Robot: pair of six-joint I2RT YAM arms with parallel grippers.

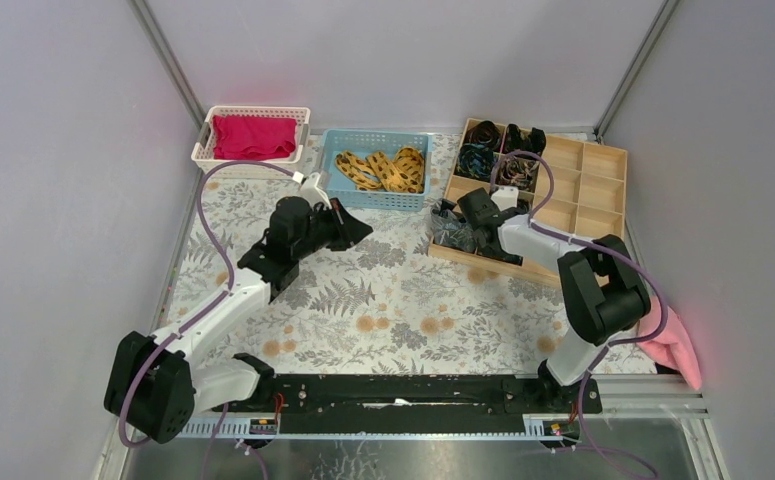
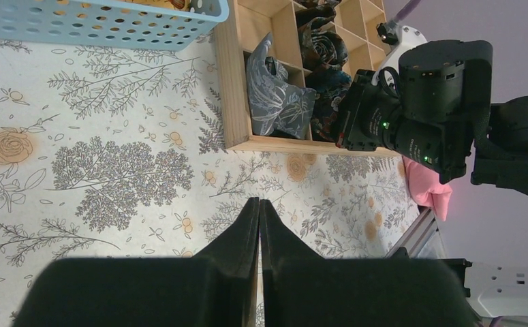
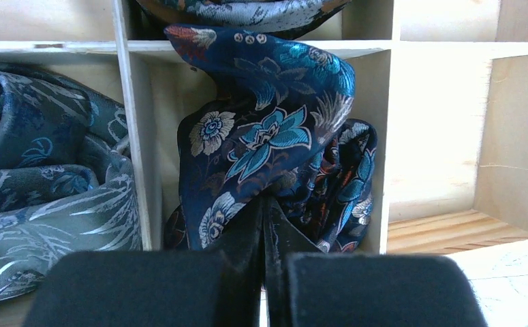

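The right end effector (image 3: 262, 204) is clenched on a fold of the dark blue floral silk scarf (image 3: 268, 129). The scarf stands in a near-row compartment of the pale wooden divided tray (image 3: 431, 136), just beside a grey-blue patterned scarf (image 3: 50, 197) (one compartment over). The left end effector (image 2: 259, 202) hovers pressed closed, holding nothing, above the fern-printed table (image 2: 111, 170), near the light blue plastic basket (image 2: 97, 27).

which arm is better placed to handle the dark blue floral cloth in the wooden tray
Probably right. The right hand is shut, tips against the dark blue floral cloth in the wooden compartment tray; the left hand is shut, empty, over the floral tablecloth.
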